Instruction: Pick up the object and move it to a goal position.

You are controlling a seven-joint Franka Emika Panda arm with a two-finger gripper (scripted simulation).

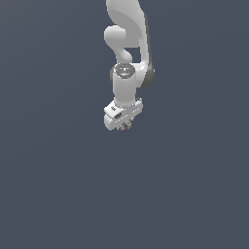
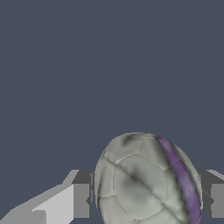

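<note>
The object [image 2: 146, 181] is a roundish grey-beige lump with a purple stripe, and it fills the space between my fingers in the wrist view. Both finger pads [image 2: 81, 200] press against its sides. In the exterior view only a small purplish speck of the object [image 1: 126, 127] shows under the white gripper [image 1: 124, 125], which hangs from the arm in the upper middle of the picture. The gripper is shut on the object. No surface shows directly under the held object.
Plain dark grey-blue background [image 1: 58, 185] surrounds the arm on all sides in both views. The white arm [image 1: 127, 44] comes down from the top edge of the exterior view. No goal marker shows.
</note>
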